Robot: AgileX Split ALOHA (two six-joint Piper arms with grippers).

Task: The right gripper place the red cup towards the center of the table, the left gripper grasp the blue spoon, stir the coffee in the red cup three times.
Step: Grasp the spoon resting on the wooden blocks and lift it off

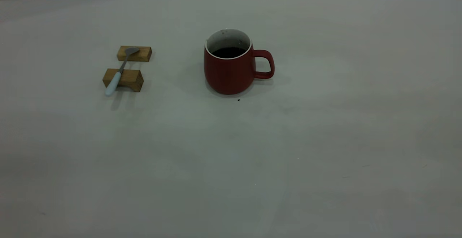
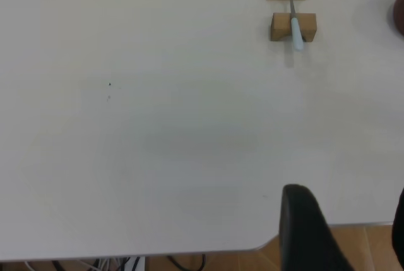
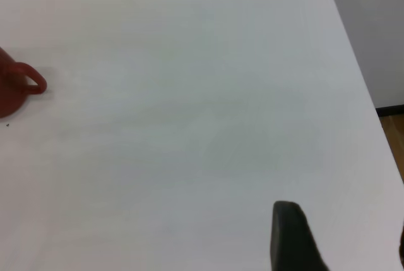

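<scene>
Cup first: red cup (image 1: 231,72) stands upright near the table (image 1: 325,140) centre in the exterior view, handle pointing to that view's right, white inside showing above the coffee (image 1: 229,52), which sits dark and well below the rim. Tiny dark speck (image 1: 238,100) on the tabletop just in front of the cup base.

Blue spoon (image 1: 121,69) lies well apart from the cup, toward the exterior view's left, bridged across two wooden blocks (image 1: 123,79): grey bowl on the far block, pale handle over the near block w/ its tip sticking out past it, off the surface. Nothing touches spoon or cup.

Neither arm shows in the exterior view. Left gripper (image 2: 344,233) is seen only in its own wrist view, back at the table edge, far from spoon and blocks; one dark finger (image 2: 306,227) in full sight, a second at the frame edge, wide gap between them, so released, holding nothing. Right gripper (image 3: 341,239) likewise only in its wrist view, over bare tabletop near the table's side edge, well away from the cup; fingers spread, released, nothing held.
</scene>
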